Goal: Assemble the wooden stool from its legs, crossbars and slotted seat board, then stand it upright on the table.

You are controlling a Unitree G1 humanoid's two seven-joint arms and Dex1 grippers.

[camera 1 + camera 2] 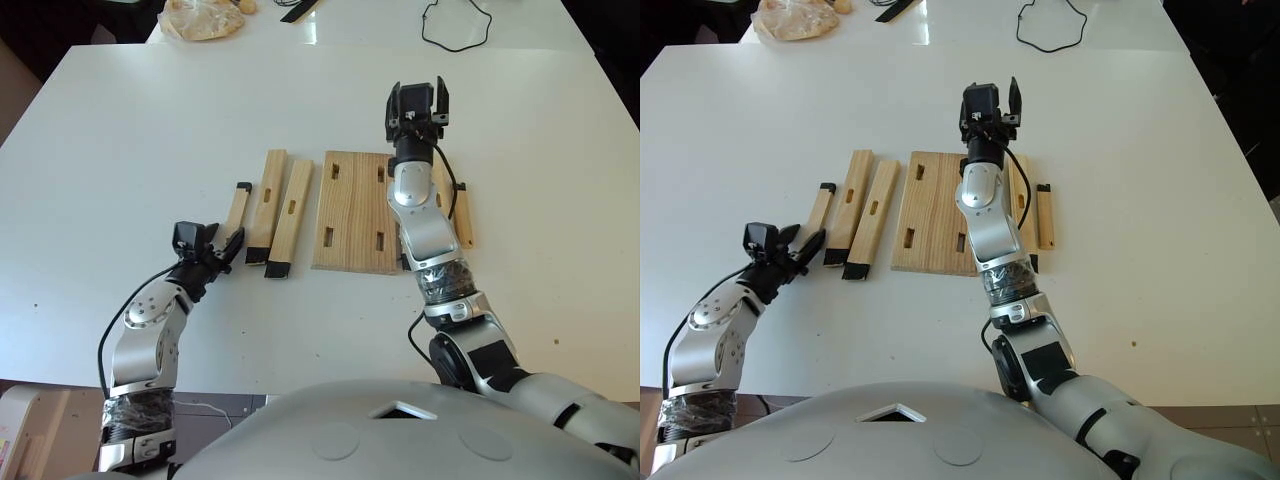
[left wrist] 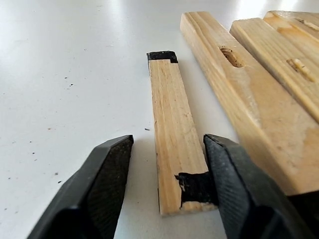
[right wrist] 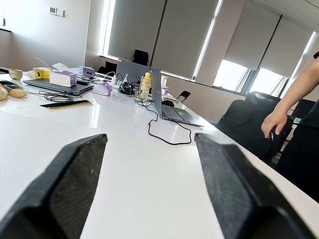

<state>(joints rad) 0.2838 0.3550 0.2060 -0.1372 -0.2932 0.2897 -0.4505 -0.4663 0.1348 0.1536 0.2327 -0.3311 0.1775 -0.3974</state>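
Left gripper (image 1: 228, 240) is spread wide, fingers either side of the near end of a thin crossbar (image 1: 238, 207), not clamped on it. Next over, two slotted legs (image 1: 270, 200) lie side by side, then the seat board (image 1: 352, 215) flat on the table (image 1: 130, 130). Right gripper (image 1: 418, 95) hovers over the board's far edge, fingers apart, holding nothing.

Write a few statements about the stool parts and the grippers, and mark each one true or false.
1. The board lies flat on the table. True.
2. The left gripper is shut on the crossbar. False: it is open, with a finger on each side of the crossbar's near end.
3. The right gripper is open and holds nothing. True.
4. Two legs stand in the board's slots. False: they lie flat, left of the board.
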